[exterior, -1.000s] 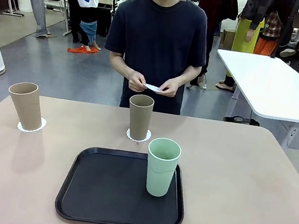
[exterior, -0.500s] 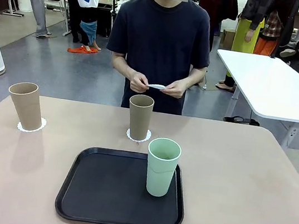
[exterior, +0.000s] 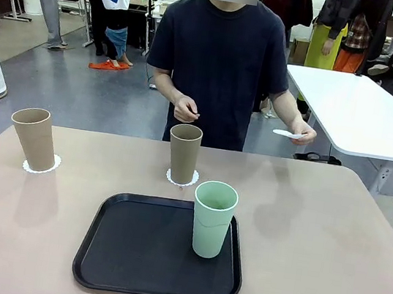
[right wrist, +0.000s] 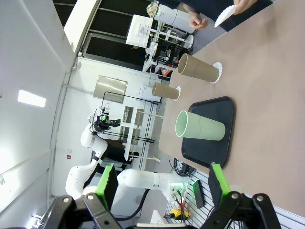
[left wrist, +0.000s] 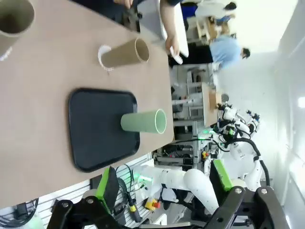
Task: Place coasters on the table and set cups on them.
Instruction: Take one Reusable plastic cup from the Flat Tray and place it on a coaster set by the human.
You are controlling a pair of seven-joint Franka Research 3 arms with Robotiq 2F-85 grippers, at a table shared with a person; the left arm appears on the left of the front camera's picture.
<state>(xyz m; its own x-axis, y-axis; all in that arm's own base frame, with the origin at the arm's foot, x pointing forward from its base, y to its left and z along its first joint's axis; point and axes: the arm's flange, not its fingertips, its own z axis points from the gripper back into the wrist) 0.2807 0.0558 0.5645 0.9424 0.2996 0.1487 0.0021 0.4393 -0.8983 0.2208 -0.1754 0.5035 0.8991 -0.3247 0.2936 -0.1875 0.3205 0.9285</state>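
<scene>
Emptiness is noted nearest: the left gripper (left wrist: 162, 171) and the right gripper (right wrist: 161, 171) are both spread wide, with nothing held. Just beyond, the mint green cup (exterior: 212, 223) is seen upright on the black tray (exterior: 129, 248), not yet given a coaster. Farther on, two tan cups (exterior: 183, 152) are found standing on their coasters (exterior: 190, 182) on the table (exterior: 330, 241), one at the centre and one at the robot's left. Farthest, the third coaster (exterior: 285, 133), held by both hands at the chest a moment ago, is now carried out toward the robot's right by the holding hand (exterior: 304, 131), while the free hand (exterior: 185, 107) is left behind. A place on the table's right side is judged about to be laid for the mint cup.
</scene>
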